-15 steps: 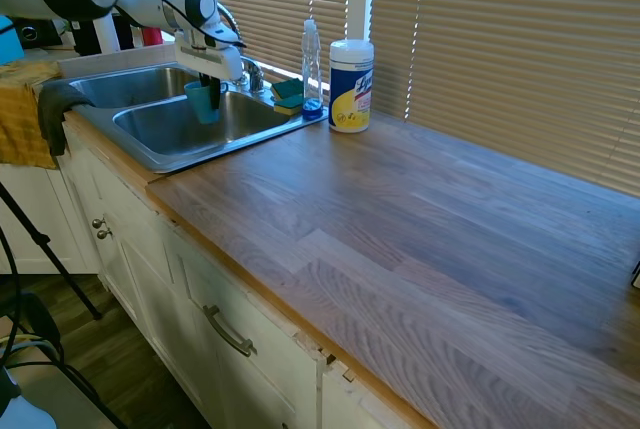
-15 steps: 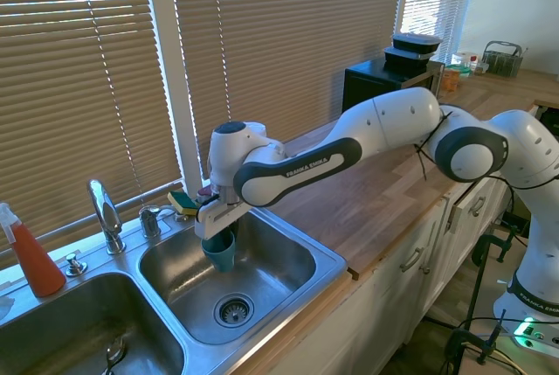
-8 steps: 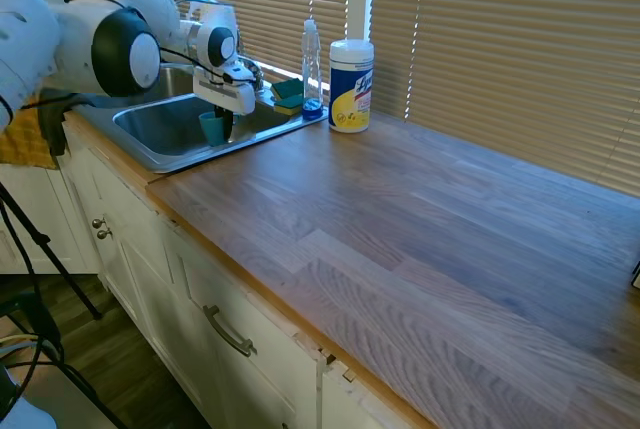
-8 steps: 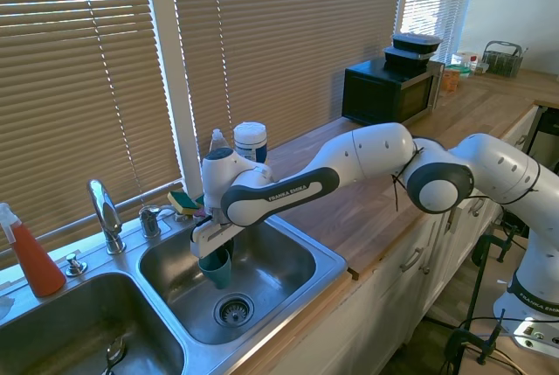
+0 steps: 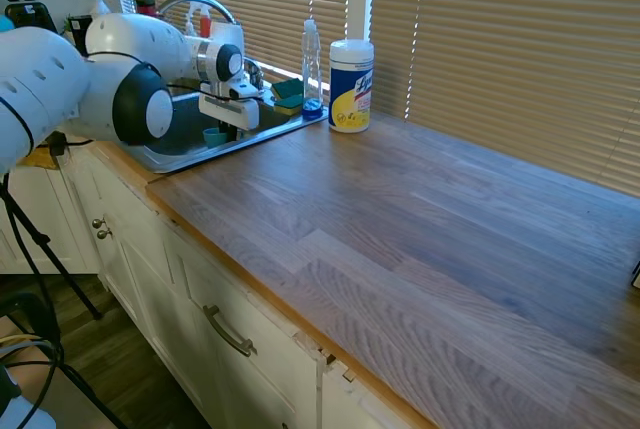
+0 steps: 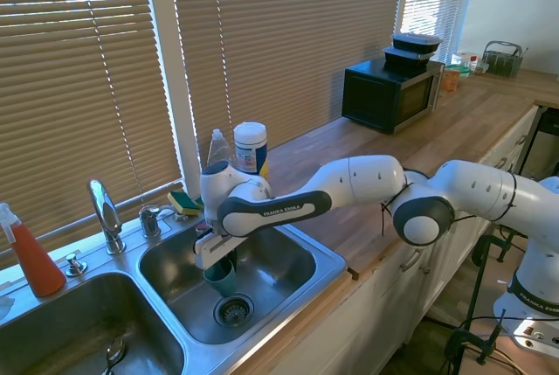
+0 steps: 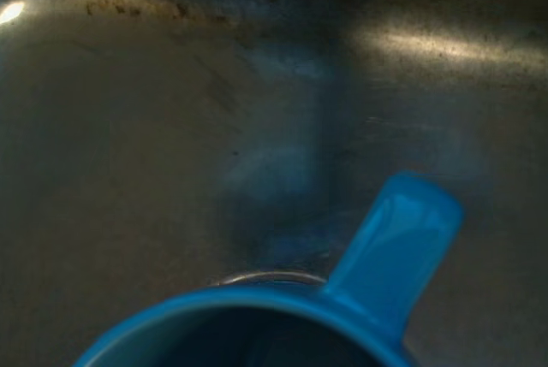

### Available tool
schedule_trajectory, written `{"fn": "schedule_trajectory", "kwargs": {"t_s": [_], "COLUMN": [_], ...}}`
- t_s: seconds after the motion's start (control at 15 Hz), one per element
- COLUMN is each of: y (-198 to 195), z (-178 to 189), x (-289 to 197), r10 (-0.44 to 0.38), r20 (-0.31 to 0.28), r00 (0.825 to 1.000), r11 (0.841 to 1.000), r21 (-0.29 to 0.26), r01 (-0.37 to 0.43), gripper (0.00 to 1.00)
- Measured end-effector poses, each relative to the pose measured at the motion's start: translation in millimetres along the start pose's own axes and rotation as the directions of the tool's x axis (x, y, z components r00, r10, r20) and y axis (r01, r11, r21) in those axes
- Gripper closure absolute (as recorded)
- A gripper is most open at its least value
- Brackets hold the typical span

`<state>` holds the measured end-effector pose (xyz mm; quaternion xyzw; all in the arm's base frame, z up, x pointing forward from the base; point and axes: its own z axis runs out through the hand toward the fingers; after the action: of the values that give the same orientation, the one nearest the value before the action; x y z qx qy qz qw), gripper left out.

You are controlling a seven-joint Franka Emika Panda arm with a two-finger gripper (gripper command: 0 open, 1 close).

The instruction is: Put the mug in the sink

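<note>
- One mug (image 6: 222, 276), teal-blue, hangs upright low inside right-hand bowl of sink (image 6: 325, 260), just beside drain (image 6: 233, 309), toward the window side.
- Gripper (image 6: 218, 257) closed on mug at rim, from above; mug body hangs below the fingers.
- Cannot tell from either exterior view whether mug base touches bowl floor; looks close to it.
- In first exterior view only a sliver of mug (image 5: 214, 135) shows under gripper (image 5: 228, 121), behind sink (image 5: 190, 159) front rim.
- Wrist view: mug (image 7: 257, 324) rim and open mouth at lower edge, handle (image 7: 396, 243) sticking outward over grey steel floor.
- Handling judgement: rigid, small, light; likely ceramic or hard plastic, so chip risk against steel if dropped from height.
- Matte wall probably gives fair friction; tapered shape means a side grasp could slide, hence rim pinch suits better.
- Handle long enough to serve as a hold.
- Further right on counter: sponge (image 6: 182, 203), bottle (image 6: 218, 147), wipes canister (image 6: 251, 148), all apart from mug.
</note>
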<state>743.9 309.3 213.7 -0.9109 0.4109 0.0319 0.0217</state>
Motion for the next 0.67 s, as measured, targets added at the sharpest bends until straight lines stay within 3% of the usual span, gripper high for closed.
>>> {"fn": "schedule_trajectory", "kwargs": {"t_s": [0.67], "y": [-2.9], "z": [-4.1], "x": [-1.6], "r10": [0.002], "r20": [0.012], "r00": [1.0], "r11": [1.0], "r21": [0.023], "r01": [-0.002], "gripper": [0.0]}}
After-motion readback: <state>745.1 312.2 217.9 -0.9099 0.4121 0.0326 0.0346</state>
